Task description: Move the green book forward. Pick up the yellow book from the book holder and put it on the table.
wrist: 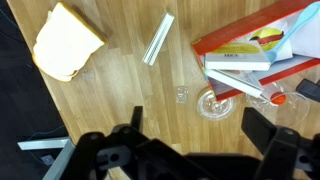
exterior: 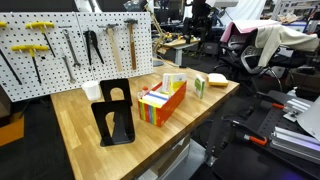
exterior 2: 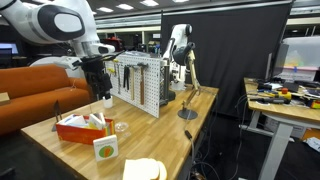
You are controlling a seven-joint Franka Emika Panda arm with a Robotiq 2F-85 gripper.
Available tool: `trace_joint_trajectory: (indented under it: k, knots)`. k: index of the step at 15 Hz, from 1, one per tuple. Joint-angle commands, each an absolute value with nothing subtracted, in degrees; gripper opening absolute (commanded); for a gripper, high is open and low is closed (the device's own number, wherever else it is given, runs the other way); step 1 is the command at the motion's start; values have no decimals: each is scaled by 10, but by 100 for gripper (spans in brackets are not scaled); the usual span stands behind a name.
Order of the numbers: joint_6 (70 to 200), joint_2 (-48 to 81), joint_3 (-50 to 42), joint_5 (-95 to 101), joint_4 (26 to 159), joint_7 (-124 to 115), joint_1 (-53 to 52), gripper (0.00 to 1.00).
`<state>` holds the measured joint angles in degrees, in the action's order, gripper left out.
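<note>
The green book stands upright on the table (exterior: 75,120) beyond the striped end of the book holder (exterior: 165,103). It shows in both exterior views (exterior: 200,86) (exterior 2: 105,150) and edge-on from above in the wrist view (wrist: 158,38). The orange book holder (exterior 2: 78,130) (wrist: 245,38) holds several small books. One has a yellow picture on its cover (wrist: 262,38); I cannot tell which is the yellow book. My gripper (exterior 2: 105,97) (wrist: 197,122) is open and empty, hanging above the table beside the holder. It shows at the top of the exterior view with the pegboard in front.
A pale yellow soft-looking object (exterior: 217,80) (exterior 2: 145,170) (wrist: 65,40) lies near the table's end. A clear round plastic piece (wrist: 213,102) lies beside the holder. A black bookend stand (exterior: 115,115) and a pegboard with tools (exterior: 70,45) are at the other end.
</note>
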<state>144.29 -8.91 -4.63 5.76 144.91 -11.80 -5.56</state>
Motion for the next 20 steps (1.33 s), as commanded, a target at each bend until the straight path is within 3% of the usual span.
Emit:
trace_joint_trajectory:
  k: [1,9,20]
  knots:
    - [1442,-88,-22,51,1449,-112,-32,100]
    - [1439,-85,-21,48,1445,-111,-33,100]
    - [1350,25,35,53,1341,-123,-51,100]
